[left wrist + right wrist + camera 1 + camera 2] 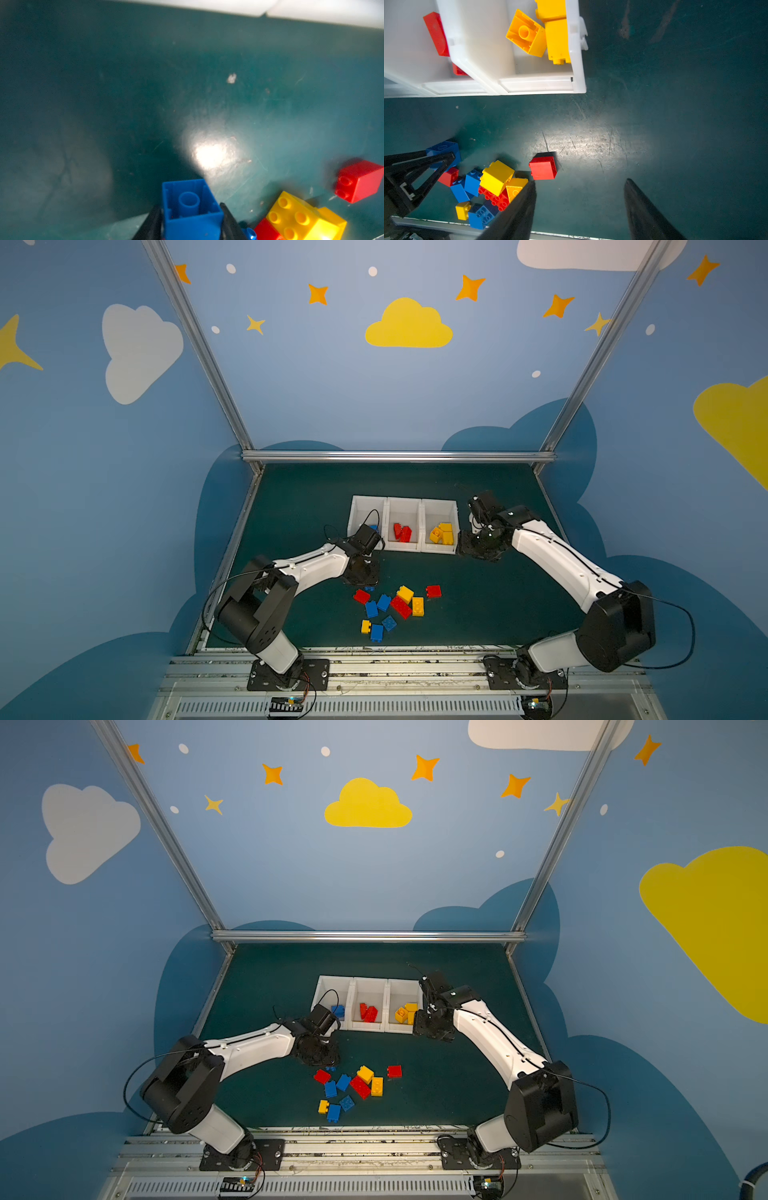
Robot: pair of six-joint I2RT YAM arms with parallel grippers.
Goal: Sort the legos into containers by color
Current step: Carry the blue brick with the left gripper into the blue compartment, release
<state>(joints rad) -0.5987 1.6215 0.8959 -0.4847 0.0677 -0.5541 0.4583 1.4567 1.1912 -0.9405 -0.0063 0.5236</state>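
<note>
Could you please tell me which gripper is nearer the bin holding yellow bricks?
Right. The right gripper hangs beside that bin's near right corner; the left gripper, gripping a blue brick, is by the loose pile.

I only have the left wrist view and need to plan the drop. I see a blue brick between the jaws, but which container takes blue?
Observer: The left bin, the one closest to the left gripper and its held blue brick. A top view shows a blue lego already in it.
Operator: What's in the other two?
Observer: The middle bin holds red legos, and the right bin holds yellow legos.
Operator: Is the other arm in my way?
Observer: It doesn't look so. The right gripper hangs open and empty beside the right bin's near corner, well away from the left bin.
</note>
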